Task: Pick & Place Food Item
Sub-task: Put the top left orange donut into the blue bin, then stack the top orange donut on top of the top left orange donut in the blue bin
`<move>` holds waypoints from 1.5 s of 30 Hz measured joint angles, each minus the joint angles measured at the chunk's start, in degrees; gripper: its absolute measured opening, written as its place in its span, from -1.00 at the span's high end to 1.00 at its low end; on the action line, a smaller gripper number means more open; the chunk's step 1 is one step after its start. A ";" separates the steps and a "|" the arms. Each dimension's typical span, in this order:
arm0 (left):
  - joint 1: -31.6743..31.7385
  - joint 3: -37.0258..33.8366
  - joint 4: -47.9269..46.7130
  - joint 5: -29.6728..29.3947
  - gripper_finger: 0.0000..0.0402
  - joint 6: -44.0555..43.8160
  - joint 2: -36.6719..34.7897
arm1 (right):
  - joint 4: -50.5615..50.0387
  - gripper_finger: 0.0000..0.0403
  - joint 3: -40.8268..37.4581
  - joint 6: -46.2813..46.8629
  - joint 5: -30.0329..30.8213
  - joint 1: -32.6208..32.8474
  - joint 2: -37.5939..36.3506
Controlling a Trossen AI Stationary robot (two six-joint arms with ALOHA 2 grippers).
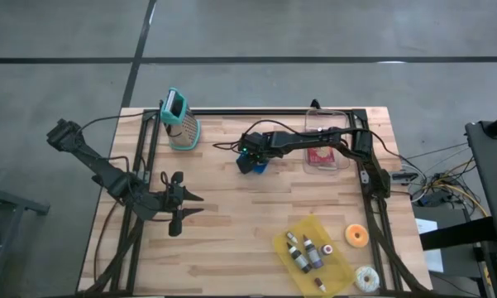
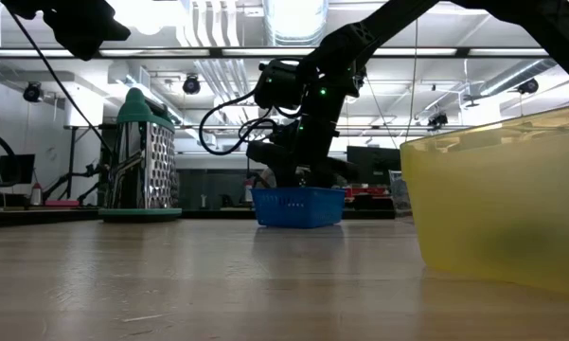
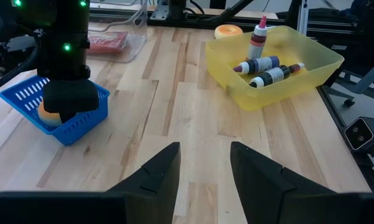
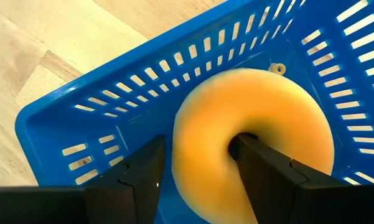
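The right gripper (image 4: pixel 196 174) hung inside the blue basket (image 4: pixel 99 118), its fingers spread to either side of one arc of the yellow donut (image 4: pixel 255 137), one finger down in the hole, the other outside the ring; whether the pads touched the donut I could not tell; the donut lay on the basket floor, toward one end, with spare room on one side of it. The basket (image 1: pixel 256 164) stood near the table's middle, toward the far edge; bare wood lay open in front of it and to its left. A grater (image 1: pixel 180 122) stood upright at the far left edge, well apart from the basket; a clear tray (image 1: pixel 326 141) with a red packet sat just beyond the basket to the right, under the right arm. Near the front right a yellow bin (image 1: pixel 313 255) held small bottles (image 3: pixel 266 68); an orange donut (image 1: pixel 356 237) and a pale donut (image 1: pixel 366 278) lay beside it, near the right edge. The left gripper (image 1: pixel 182 204) waited over the left front of the table, fingers spread, holding nothing.
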 joint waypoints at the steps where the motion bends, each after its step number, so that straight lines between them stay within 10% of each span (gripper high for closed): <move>1: 0.00 0.00 0.00 0.00 0.26 0.00 0.00 | 0.00 0.05 0.00 -0.02 -0.02 0.00 0.00; 23: -0.01 0.00 0.00 0.00 0.26 0.00 0.00 | -5.21 0.28 8.76 -0.24 -0.32 0.09 -0.46; 45: 0.00 0.00 0.00 0.02 0.26 -0.24 0.00 | -50.30 0.37 31.69 4.82 -9.24 8.49 -0.61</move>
